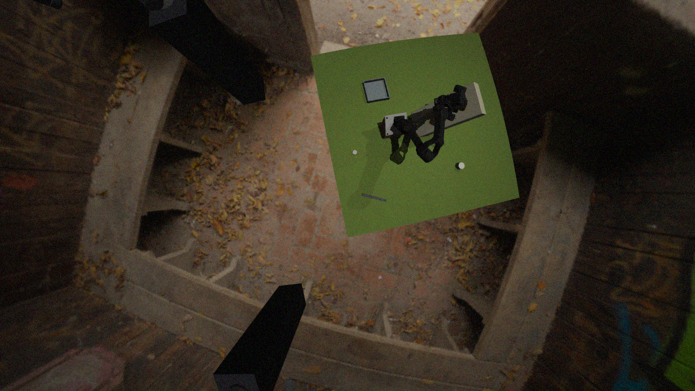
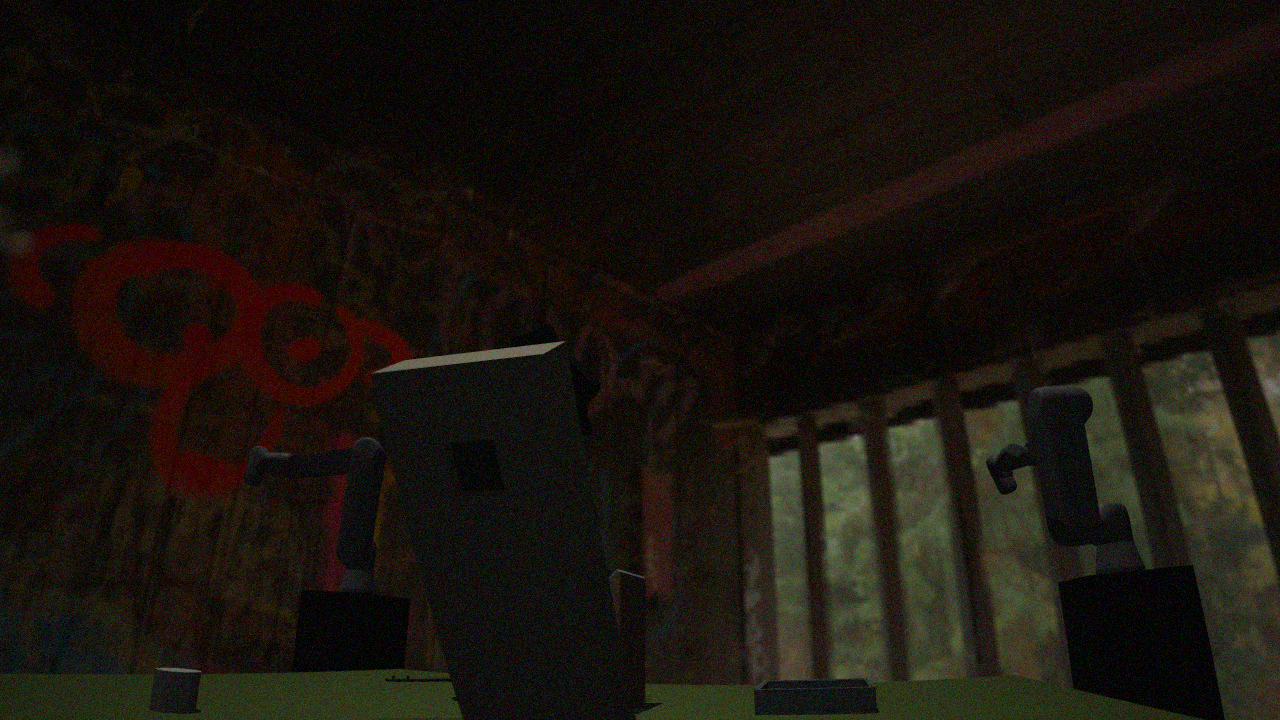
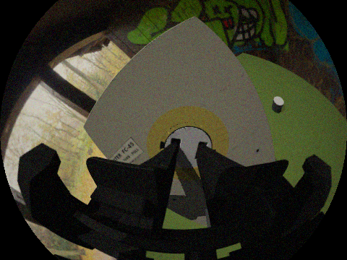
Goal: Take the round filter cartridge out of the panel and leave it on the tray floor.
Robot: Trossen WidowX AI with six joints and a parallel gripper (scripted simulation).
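Observation:
The grey service panel stands tilted on the green table. In the wrist view a yellow ring surrounds the pale round face of the filter cartridge. My gripper is shut on the cartridge, its two narrow fingertips at the face, where they cover the slots. The cartridge sits in the panel's opening; whether it stands out at all I cannot tell. The top view shows the arm over the panel, hiding the fingertips. The shallow dark-rimmed tray lies apart from the panel, with nothing visible inside.
A white-topped cylinder stands beside the panel. A pale box with holes is near the arm. A small white disc and a thin dark rod lie on the table.

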